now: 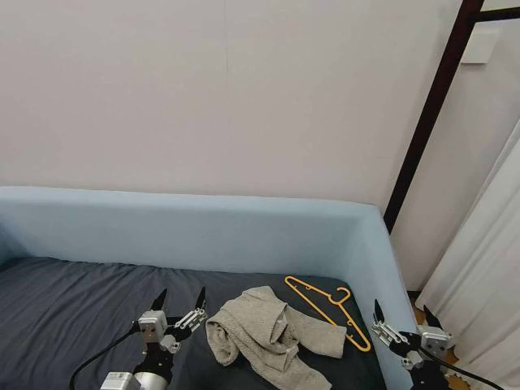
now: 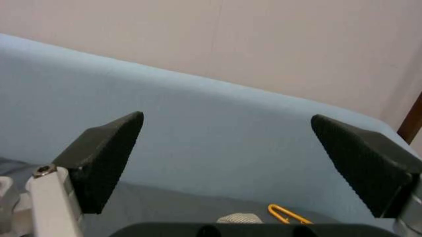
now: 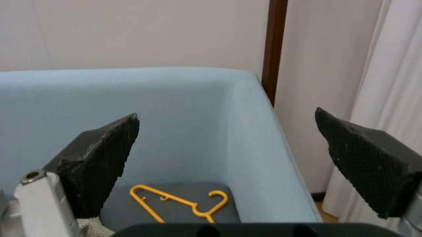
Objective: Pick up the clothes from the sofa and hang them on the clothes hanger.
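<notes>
Lying crumpled on the dark seat of the pale blue sofa (image 1: 203,231), the grey knitted garment (image 1: 264,337) is bunched so tightly that its kind is hard to tell; it may be a sweater, with one sleeve-like fold trailing toward the picture's lower edge, where the cloth is cut off.

Just beside the garment, toward the sofa's end arm, lies the orange hanger (image 1: 329,309). It lies flat on the cushion, and one bar seems to touch or slip under the garment's edge, though the contact is not clear.

On the garment's other side, high over the seat, the left gripper (image 1: 181,296) has its claw released, the two dark fingers spread wide with nothing between them. From its wrist camera, a small grey bit of the garment and the hanger's tip peek over the gripper's body; the rest is hidden.

Beyond the hanger from the garment, past the sofa's end arm, the right gripper (image 1: 401,313) is likewise spread and empty. Its wrist camera sees part of the hanger, plus a scrap of grey knit at the frame's corner, mostly covered by a finger. Both arms are cut off below the wrists in the head view.
</notes>
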